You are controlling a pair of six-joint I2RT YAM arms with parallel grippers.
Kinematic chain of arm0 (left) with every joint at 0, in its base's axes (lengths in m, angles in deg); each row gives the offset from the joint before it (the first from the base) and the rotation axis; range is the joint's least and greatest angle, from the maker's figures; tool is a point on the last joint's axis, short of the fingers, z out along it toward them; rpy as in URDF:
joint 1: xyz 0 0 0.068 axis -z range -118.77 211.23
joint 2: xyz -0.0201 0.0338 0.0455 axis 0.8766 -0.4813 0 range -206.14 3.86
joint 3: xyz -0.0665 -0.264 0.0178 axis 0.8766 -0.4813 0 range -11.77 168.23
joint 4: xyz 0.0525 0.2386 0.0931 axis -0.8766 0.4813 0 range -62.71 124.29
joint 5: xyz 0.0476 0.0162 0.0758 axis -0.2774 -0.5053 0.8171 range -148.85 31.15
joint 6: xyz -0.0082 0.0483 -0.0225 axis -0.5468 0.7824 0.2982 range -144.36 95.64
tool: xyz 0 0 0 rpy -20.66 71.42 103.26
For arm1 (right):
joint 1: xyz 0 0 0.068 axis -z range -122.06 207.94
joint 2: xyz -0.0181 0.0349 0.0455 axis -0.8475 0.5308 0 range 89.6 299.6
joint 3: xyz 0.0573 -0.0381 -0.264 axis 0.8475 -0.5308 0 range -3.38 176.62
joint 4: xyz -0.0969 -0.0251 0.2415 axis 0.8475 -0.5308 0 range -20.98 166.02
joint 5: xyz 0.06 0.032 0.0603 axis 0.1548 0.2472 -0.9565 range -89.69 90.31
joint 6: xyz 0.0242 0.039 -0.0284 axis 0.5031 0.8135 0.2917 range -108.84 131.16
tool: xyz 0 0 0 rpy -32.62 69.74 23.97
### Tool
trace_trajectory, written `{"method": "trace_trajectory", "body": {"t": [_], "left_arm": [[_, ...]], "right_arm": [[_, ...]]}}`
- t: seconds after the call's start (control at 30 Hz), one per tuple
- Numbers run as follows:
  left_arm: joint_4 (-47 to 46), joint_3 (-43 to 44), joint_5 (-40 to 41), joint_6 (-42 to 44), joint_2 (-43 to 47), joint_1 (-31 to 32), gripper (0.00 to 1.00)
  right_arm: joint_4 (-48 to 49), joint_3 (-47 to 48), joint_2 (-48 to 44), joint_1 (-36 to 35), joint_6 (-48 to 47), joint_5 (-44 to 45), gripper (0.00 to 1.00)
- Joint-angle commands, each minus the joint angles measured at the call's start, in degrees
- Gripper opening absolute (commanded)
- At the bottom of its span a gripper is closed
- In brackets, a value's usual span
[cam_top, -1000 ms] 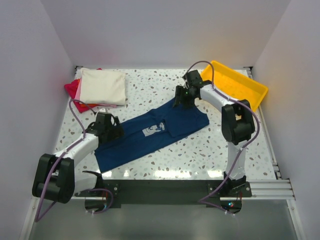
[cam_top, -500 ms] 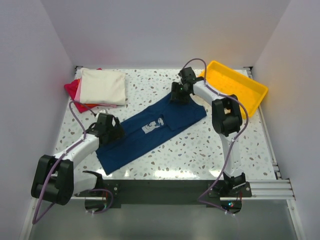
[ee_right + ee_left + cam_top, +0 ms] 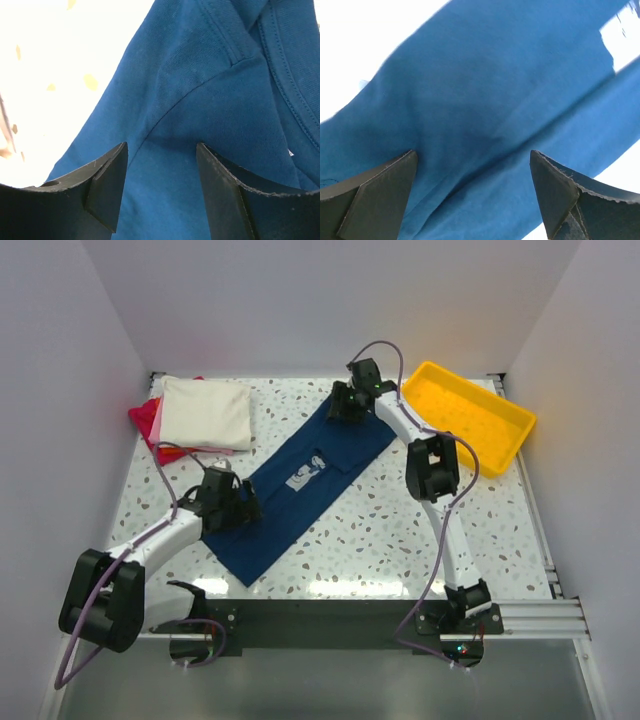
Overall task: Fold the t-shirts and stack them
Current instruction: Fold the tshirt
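From above, the navy shirt [image 3: 300, 490] lies flat and slantwise in the middle of the table [image 3: 400, 530], its pale square chest print [image 3: 308, 473] too small to read. The left gripper [image 3: 236, 508] sits over its near left edge and the right gripper [image 3: 345, 405] over its far end, by the collar. A folded stack is at the far left corner, cream shirt [image 3: 207, 412] on top, pink [image 3: 158, 416] and red [image 3: 141, 417] edges showing beneath, well apart from the navy one. A yellow tray [image 3: 503, 440] stands at the far right. In the left wrist view the left gripper [image 3: 472, 192] has its fingers [image 3: 370, 197] spread as wide as they go, navy cloth passing flat across the gap and nothing pinched; a white patch of the print shows at the upper right, with no writing to be made out. In the right wrist view the right gripper [image 3: 162, 187] stands about half open, its fingers [image 3: 102, 182] low on the navy cloth beside a stitched seam, creases running toward the gap; the cloth lies across it unpinched, and no label is legible
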Motion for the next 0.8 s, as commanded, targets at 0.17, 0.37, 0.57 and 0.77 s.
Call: {"method": "trace_trajectory", "body": {"t": [0.17,0.37,0.57,0.77], "left_arm": [[8.19,-0.73,-11.99,0.53,-5.32,6.33,1.00],[9.77,-0.20,-14.99,0.79,-4.89,8.36,1.00],[16.36,2.52,-9.89,-1.75,-0.41,8.36,1.00],[21.37,4.80,-6.55,-4.04,5.66,8.36,1.00]], "right_arm": [[-0.29,2.59,7.63,-0.51,4.28,-2.60,0.63],[2.17,4.53,8.52,-1.39,6.83,-4.79,0.64],[3.14,3.48,3.95,-1.48,5.78,-4.71,0.64],[4.20,1.99,-3.77,-1.48,3.67,-4.54,0.66]]}}
